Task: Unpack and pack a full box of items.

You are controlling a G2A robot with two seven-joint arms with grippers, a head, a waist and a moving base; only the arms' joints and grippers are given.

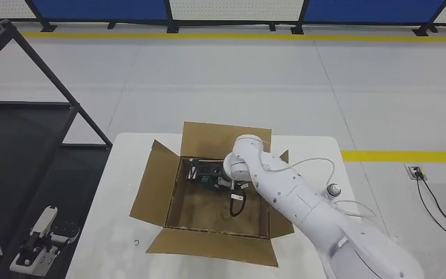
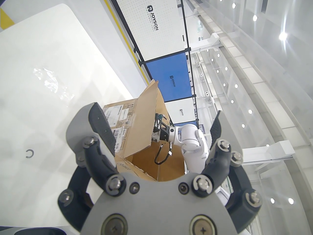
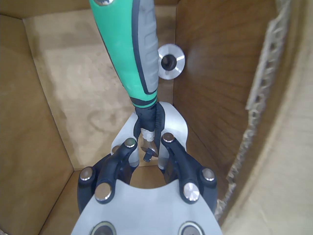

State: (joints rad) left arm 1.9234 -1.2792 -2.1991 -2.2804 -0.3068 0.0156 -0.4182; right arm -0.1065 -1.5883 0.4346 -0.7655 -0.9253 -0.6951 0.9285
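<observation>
An open cardboard box (image 1: 223,134) stands on the white table (image 1: 118,202). My right gripper (image 3: 148,121) is down inside the box (image 3: 215,62), shut on the black neck of a green-and-grey handled tool (image 3: 127,37). From above, that gripper (image 1: 202,173) sits near the box's back left corner. A silver round metal part (image 3: 170,61) with a centre hole lies on the box floor by a corner. My left gripper (image 2: 159,123) is open and holds nothing, raised beside the table and facing the box (image 2: 144,121).
A small C-shaped ring (image 2: 29,153) and a scrap of clear plastic (image 2: 52,81) lie on the table left of the box. The box flaps (image 1: 157,185) spread outward on all sides. A black metal frame (image 1: 42,139) stands off the table's left side.
</observation>
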